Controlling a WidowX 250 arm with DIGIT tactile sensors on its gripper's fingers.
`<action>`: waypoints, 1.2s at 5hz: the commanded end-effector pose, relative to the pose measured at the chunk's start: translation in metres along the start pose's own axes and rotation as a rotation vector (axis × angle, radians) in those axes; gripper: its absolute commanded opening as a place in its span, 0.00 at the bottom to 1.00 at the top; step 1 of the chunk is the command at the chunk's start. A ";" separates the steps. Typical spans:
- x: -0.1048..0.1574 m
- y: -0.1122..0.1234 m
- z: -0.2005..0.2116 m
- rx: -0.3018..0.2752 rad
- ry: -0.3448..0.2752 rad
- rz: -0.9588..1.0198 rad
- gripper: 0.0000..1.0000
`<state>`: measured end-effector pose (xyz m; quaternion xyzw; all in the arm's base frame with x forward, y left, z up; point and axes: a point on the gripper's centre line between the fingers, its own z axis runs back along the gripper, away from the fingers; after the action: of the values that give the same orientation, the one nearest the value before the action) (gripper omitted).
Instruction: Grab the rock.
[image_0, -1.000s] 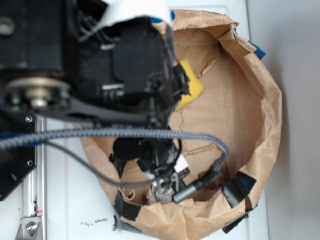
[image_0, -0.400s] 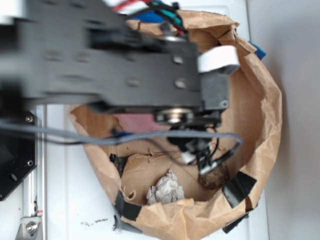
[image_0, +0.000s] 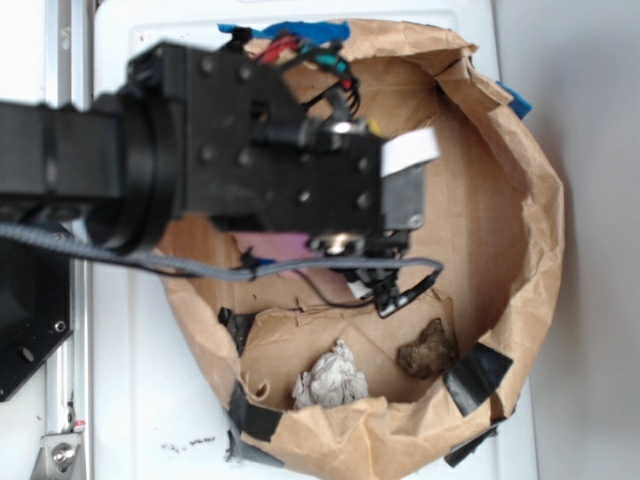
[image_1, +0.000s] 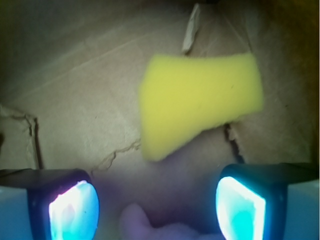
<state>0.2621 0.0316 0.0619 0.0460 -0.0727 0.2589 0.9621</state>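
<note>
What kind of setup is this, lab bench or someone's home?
Most likely a lab test bench, not a home: a white table holds a makeshift bin of brown paper patched with black tape, with stray test props inside: a rock, a pale crumpled lump and a yellow sponge.

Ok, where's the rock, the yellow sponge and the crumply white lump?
rock (image_0: 427, 348), exterior view, middle of the brown lump.
yellow sponge (image_1: 200, 102), wrist view, centre of its flat face.
white lump (image_0: 331, 379), exterior view, middle of its wrinkly top.
</note>
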 end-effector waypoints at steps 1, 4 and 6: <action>0.022 -0.003 0.053 -0.149 -0.073 0.046 1.00; 0.017 -0.004 0.075 -0.231 -0.109 0.061 1.00; 0.016 -0.003 0.096 -0.257 -0.039 0.064 1.00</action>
<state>0.2610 0.0073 0.1374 -0.0710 -0.0854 0.2708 0.9562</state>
